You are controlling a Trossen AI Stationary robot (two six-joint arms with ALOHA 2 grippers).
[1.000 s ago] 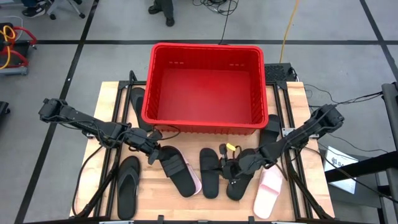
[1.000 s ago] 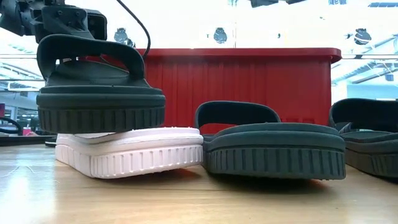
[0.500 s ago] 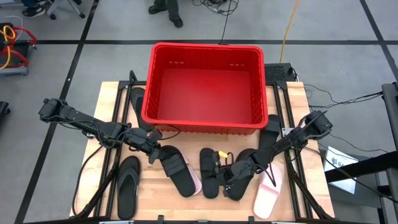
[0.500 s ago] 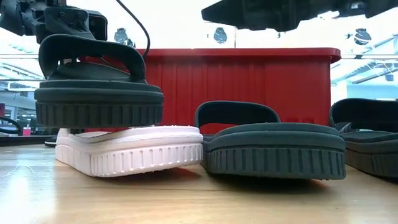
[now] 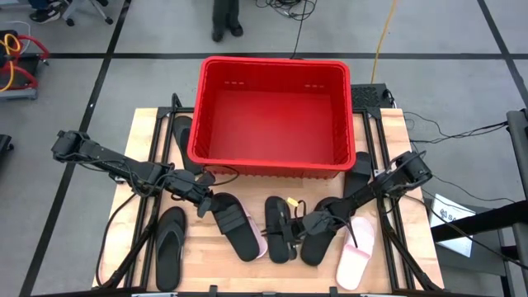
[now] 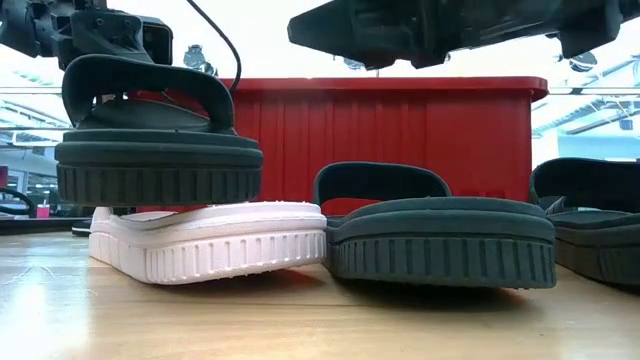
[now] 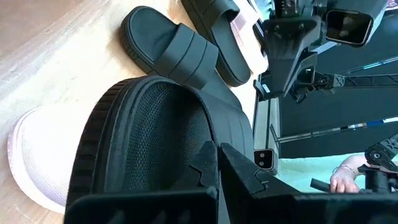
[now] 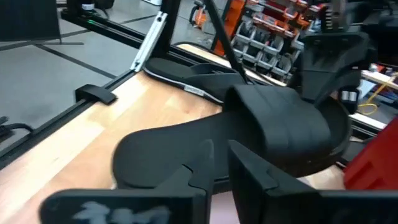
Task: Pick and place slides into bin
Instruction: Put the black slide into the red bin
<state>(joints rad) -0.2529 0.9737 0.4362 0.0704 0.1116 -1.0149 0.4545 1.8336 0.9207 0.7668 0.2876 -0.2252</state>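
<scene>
The red bin [image 5: 272, 115] stands at the table's far middle. My left gripper [image 5: 206, 200] is shut on a black slide [image 5: 233, 224] that hangs over a pale pink slide [image 6: 210, 245]. My right gripper [image 5: 290, 226] hovers with its fingers close together and empty above the middle black slide [image 5: 278, 233]; it shows at the top of the low view [image 6: 450, 30]. Another black slide [image 5: 318, 241], a pale slide [image 5: 356, 256] and a black flip-flop [image 5: 169, 247] lie flat on the table's near half. My left gripper pinches the black slide's strap at its edge [image 7: 208, 134] between its two fingers, slanting down from the table's left. The fingers [image 7: 239, 171] hide the exact spot. The slide sits about level, its near end [image 6: 160, 180] just above the pale slide.
A black slide [image 5: 181, 132] lies left of the bin and another [image 5: 360, 169] right of it. Black frame rails run along the table's left [image 5: 153, 148] and right [image 5: 381, 157] sides. A person's legs [image 5: 224, 16] show beyond the bin.
My right gripper has gone toward the table's left edge and now shows at the top of the low view. The black slide in my left gripper has risen slightly off the pale slide.
</scene>
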